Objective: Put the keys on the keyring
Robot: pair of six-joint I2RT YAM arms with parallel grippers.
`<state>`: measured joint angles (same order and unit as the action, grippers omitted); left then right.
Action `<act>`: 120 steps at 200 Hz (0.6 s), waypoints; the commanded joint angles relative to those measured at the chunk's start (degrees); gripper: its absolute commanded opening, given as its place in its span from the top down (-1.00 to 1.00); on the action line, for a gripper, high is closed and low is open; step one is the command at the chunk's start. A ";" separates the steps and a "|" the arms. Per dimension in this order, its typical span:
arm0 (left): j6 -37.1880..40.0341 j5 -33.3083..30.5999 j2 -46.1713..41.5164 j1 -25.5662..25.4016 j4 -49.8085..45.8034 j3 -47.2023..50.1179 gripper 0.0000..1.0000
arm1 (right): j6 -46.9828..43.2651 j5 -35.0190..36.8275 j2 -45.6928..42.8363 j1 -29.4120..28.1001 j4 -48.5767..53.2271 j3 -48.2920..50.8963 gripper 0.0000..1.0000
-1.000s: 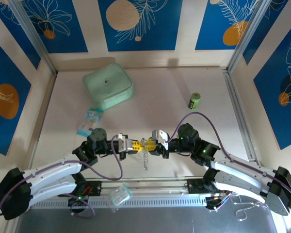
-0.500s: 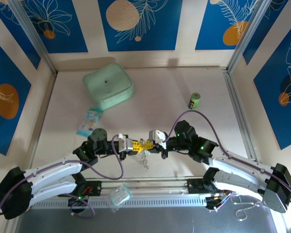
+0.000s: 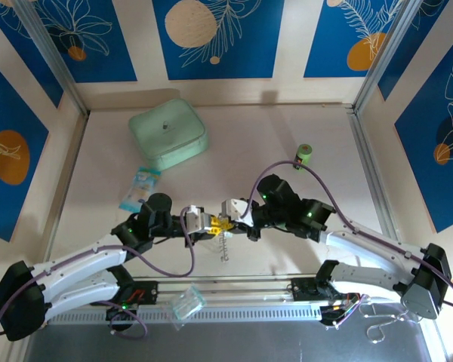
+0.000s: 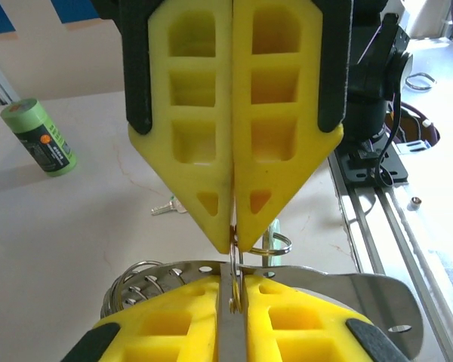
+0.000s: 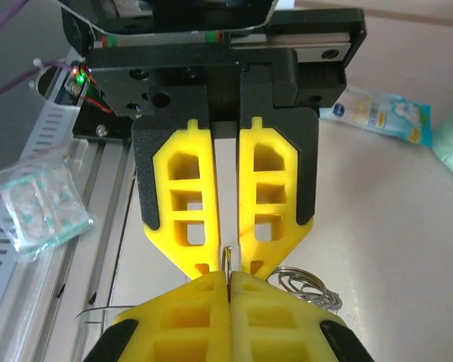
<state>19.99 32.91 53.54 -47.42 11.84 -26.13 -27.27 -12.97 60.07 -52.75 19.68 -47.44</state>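
The right claw (image 4: 234, 240) is clamped on the keyring (image 3: 223, 245), tip to tip with the barely parted left claw (image 5: 229, 262). A silver key (image 4: 164, 208) lies on the counter (image 4: 98, 249) below the claws, so threading looks undone.

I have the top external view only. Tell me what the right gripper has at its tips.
Observer: Right gripper is shut on a thin wire ring of the keyring.
Operator: Report the left jaws.
Observer: Left gripper stands slightly open, with that ring's edge in the gap.
Operator: Find me a loose key.
Observer: A pale silver key lies flat on the table, apart from both grippers.
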 commanded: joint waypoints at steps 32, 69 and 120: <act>1.74 1.30 0.22 -0.09 -1.83 -2.18 1.00 | -1.79 -1.48 1.46 -0.38 1.94 -3.24 0.96; -0.10 0.39 -0.49 -0.12 3.50 0.24 1.00 | 11.54 -7.63 -5.33 4.70 -10.97 6.23 0.39; -2.86 -0.22 -0.30 -0.11 9.00 2.38 1.00 | 23.63 -5.00 -10.03 4.40 -18.91 14.40 0.31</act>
<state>19.29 32.86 53.80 -47.42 15.25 -24.67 -11.97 -17.87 51.88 -47.99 6.24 -35.29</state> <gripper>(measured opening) 0.043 0.327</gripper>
